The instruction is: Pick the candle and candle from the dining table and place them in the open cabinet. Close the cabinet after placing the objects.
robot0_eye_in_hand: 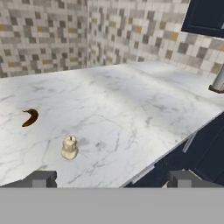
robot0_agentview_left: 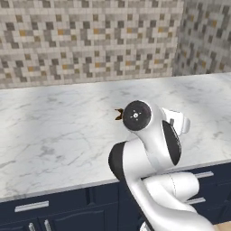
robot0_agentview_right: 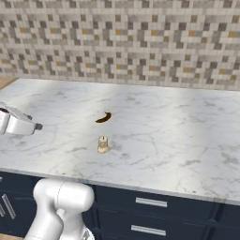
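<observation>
Cream candle (robot0_eye_in_hand: pixel 69 147) on marble dining table (robot0_eye_in_hand: pixel 131 109), beyond open end effector (robot0_eye_in_hand: pixel 113 178), apart

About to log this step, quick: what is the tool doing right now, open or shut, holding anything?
Tool: open and empty, fingertips spread wide above the table; the cream candle sits untouched ahead of it.

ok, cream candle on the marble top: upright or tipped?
Upright. The cream candle stands on its base on the marble top, wick end up; the right base view agrees.

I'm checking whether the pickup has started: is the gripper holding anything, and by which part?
Nothing is held. The gripper is open, well short of the cream candle.
</observation>
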